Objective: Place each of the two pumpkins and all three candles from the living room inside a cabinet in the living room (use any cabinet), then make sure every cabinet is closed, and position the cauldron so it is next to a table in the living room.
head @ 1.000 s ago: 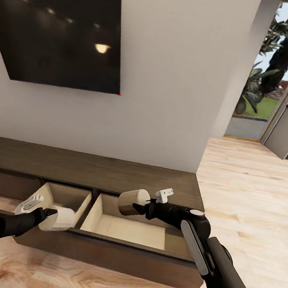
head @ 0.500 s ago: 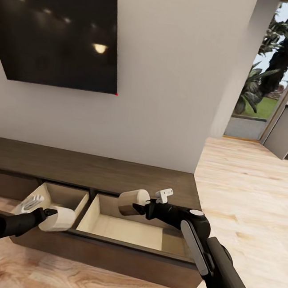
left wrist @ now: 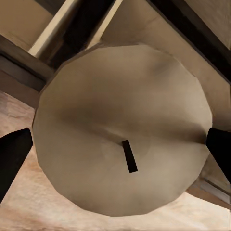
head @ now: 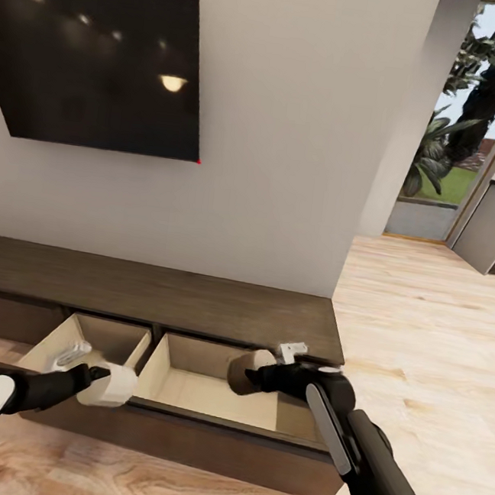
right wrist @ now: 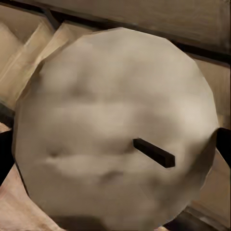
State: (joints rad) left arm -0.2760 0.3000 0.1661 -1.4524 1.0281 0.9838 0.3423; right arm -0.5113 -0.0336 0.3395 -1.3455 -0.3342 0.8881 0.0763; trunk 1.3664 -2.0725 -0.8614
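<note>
Mid-task: your left gripper [head: 101, 381] and right gripper [head: 252, 373] each clamp a candle [head: 114, 384] [head: 243, 368] over the cabinet's [head: 195, 303] open drawers [head: 208, 389]; nothing stowed, pumpkins and cauldron pending.

Two drawers of the cabinet [head: 195, 303] are standing open, their pale insides lying bare. The cabinet's flat top is overhanging the rear of both. A divider wall [head: 143, 355] is separating them. The right gripper [head: 252, 373], gripping a candle [head: 245, 370], is occupying the space above the right drawer [head: 207, 397]; the left gripper [head: 101, 381], gripping another candle [head: 112, 386], is hanging over the left drawer's [head: 75, 339] front corner.
</note>
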